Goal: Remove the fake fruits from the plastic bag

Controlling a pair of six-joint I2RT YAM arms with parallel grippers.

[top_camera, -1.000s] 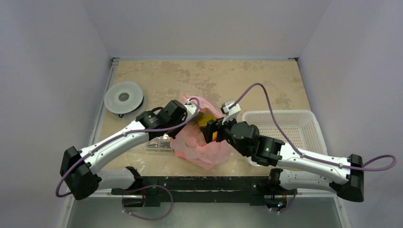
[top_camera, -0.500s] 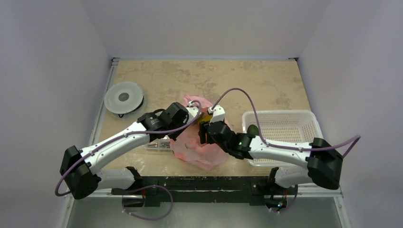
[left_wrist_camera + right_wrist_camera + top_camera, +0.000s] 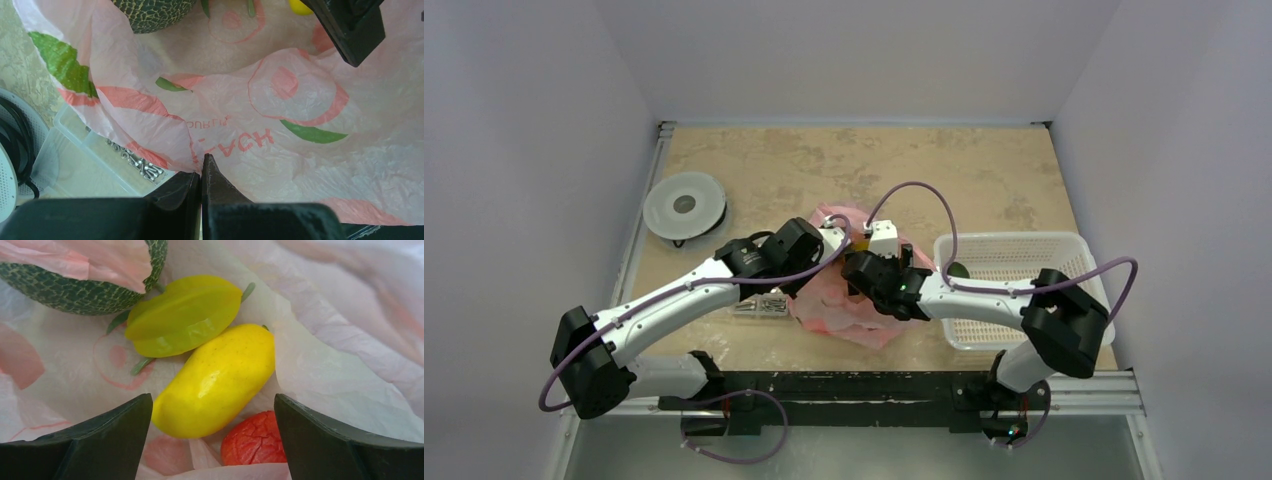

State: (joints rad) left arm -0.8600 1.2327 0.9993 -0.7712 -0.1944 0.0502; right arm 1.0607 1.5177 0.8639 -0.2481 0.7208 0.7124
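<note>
Mottled tan table (image 3: 984,170), left claw (image 3: 202,172) pinched on pink bag (image 3: 300,125) rim, right claw (image 3: 212,402) wide astride yellow fruit (image 3: 215,380) inside.

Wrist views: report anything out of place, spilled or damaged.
Nothing is spilled or damaged. Two minor oddities: the plastic bag overlaps one side of the clear box of metal parts, and a fold of the bag drapes over the green melon lying inside it.
</note>
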